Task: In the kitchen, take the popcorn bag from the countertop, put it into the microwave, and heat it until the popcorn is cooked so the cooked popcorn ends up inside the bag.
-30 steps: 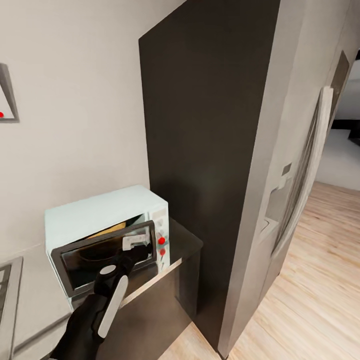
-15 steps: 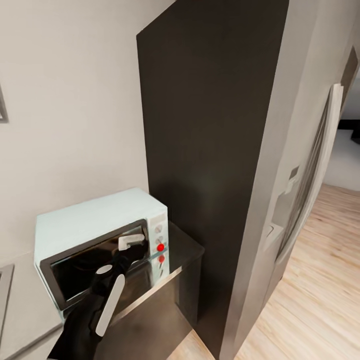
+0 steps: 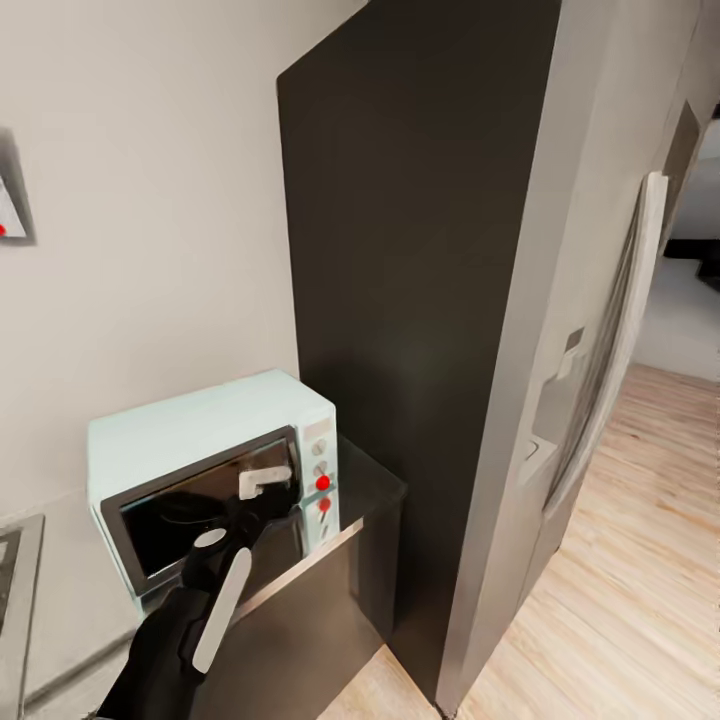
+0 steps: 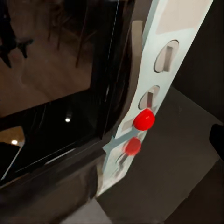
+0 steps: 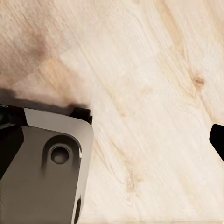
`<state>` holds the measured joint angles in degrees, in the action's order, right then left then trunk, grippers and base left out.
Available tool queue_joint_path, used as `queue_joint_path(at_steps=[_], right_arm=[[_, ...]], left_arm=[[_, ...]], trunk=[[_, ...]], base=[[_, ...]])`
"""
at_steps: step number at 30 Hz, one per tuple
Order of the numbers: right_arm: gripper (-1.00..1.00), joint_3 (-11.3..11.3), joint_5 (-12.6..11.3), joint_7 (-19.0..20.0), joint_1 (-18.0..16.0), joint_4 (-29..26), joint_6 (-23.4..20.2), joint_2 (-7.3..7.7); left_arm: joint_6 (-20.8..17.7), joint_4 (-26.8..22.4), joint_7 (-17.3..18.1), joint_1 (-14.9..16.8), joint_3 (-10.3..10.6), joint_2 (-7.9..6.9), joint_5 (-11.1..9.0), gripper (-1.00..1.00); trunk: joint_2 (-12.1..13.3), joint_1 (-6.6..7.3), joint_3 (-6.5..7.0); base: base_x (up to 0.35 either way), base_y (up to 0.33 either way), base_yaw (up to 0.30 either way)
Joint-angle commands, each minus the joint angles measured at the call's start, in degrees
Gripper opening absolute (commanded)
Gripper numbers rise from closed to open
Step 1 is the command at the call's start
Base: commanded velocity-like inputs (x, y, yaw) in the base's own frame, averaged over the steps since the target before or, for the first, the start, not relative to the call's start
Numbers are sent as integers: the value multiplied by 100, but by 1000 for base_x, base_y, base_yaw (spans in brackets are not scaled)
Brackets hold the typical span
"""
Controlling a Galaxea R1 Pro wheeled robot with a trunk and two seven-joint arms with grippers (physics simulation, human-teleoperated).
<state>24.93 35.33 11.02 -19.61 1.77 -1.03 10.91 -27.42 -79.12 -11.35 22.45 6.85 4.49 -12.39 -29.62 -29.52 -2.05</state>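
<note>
At the far left edge of the head view a grey frame with a red dot (image 3: 8, 215) is cut off, and so is the strip of hob (image 3: 8, 580) at lower left; the microwave (image 3: 200, 425) sits lower left of centre on the dark table (image 3: 365, 490), its glass door (image 3: 190, 505) too dark to show whether the popcorn bag lies within; a second ago the door stood ajar with something yellowish showing in the gap, and now it lies flush against the body. The left pincer (image 3: 262, 482) is at the door's right edge beside the red knob (image 3: 322, 483); its fingers merge with the dark glass, so I cannot tell how wide they stand or whether they hold anything; the left wrist view shows door frame, panel and red knob (image 4: 143, 119) close up. Right of centre stands a tall dark cabinet side (image 3: 420, 300), then a grey fridge (image 3: 600, 350); the wood floor (image 3: 640, 580) fills lower right. The right wrist view shows wood floor (image 5: 154, 93) and a grey robot part (image 5: 46, 168); the right pincer's state cannot be told.
</note>
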Motion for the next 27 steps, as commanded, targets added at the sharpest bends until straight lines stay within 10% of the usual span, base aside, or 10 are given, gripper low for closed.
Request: queue_joint_path(at_steps=[1, 11, 17, 23, 27], right_arm=[[100, 47, 35, 14, -8, 8, -8, 5], [100, 47, 35, -47, -8, 8, 12, 0], [100, 47, 35, -74, -8, 8, 4, -1], [100, 31, 56, -74, -8, 8, -18, -14], [100, 30, 66, -70, -8, 8, -18, -10]], left_arm=[[-23, -7, -54, 5, 8, -1, -54, 100], [-26, 0, -507, 5, 109, 68, -66, 100], [-33, 146, -487, 5, 731, 85, -100, 100], [-27, 1766, -468, 5, 1465, 447, -165, 100], [192, 4126, -451, 5, 1515, 466, -1192, 100]], trunk=[[-12, 1, -13], [-12, 1, -13], [-12, 1, -13], [-12, 1, -13], [-12, 1, -13]], base=[[-346, 0, 0], [-346, 0, 0], [-346, 0, 0], [-346, 0, 0], [-346, 0, 0]])
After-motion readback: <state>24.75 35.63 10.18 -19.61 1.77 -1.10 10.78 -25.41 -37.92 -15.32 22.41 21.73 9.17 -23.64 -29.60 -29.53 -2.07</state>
